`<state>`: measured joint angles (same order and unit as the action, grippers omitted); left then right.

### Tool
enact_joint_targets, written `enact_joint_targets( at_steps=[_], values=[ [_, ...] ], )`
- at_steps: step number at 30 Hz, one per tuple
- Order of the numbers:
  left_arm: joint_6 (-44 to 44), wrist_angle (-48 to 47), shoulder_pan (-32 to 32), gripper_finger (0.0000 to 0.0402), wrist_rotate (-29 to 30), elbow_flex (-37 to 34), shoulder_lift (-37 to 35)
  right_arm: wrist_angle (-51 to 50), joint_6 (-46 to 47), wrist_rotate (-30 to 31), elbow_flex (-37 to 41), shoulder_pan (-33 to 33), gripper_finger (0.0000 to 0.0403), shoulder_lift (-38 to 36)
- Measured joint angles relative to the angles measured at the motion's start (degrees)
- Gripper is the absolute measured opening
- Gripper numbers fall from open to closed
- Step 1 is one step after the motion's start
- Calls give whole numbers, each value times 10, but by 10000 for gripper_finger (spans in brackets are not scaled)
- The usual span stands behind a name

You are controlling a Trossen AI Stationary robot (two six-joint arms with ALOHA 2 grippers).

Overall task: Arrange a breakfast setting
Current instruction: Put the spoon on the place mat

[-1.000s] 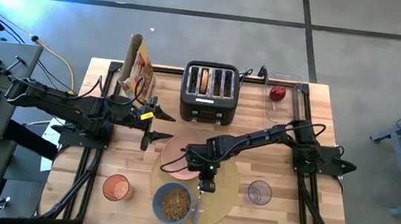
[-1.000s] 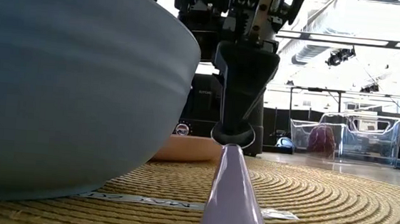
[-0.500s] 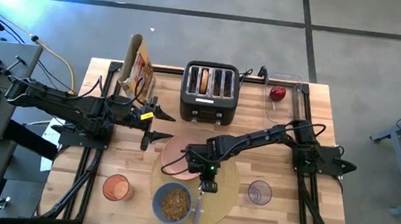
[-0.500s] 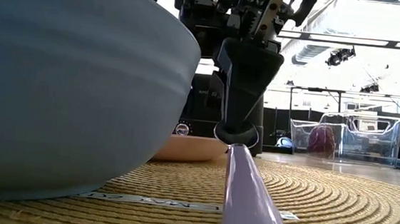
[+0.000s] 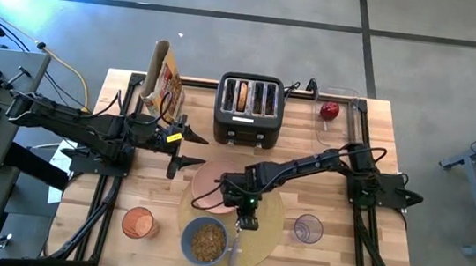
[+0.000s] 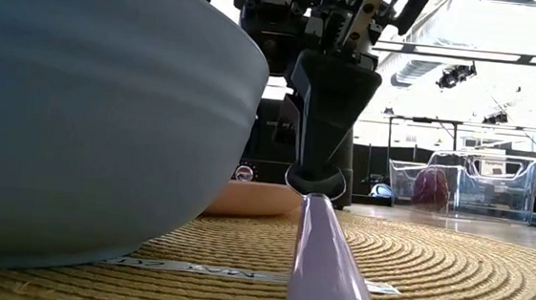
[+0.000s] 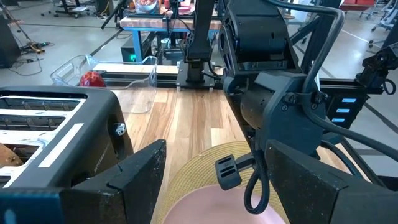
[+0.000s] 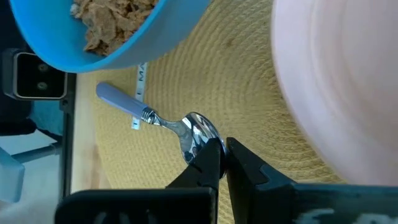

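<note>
Spoon [image 8: 186, 127] pinched by right gripper [image 8: 217, 163] on placemat [image 8: 249, 106], to the right of bowl [image 8: 106, 31]

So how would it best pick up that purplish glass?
Probably by the rim. The glass stands upright, mouth up, on bare table beside the placemat, so one finger could go inside and one outside, coming straight down. The right tool, now at the spoon, is nearest.
</note>
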<state>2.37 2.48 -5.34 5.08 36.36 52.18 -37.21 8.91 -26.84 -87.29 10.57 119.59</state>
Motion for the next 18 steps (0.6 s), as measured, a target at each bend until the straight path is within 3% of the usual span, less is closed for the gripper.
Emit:
enact_joint_targets(
  at_steps=[9, 18],
  values=[
    [0, 0, 0, 264, 0, 0, 0, -2, -4, 29, 0, 0, 3, 0],
    [0, 0, 0, 264, 0, 0, 0, -3, -14, 37, 0, 0, 38, 0]
  ],
)
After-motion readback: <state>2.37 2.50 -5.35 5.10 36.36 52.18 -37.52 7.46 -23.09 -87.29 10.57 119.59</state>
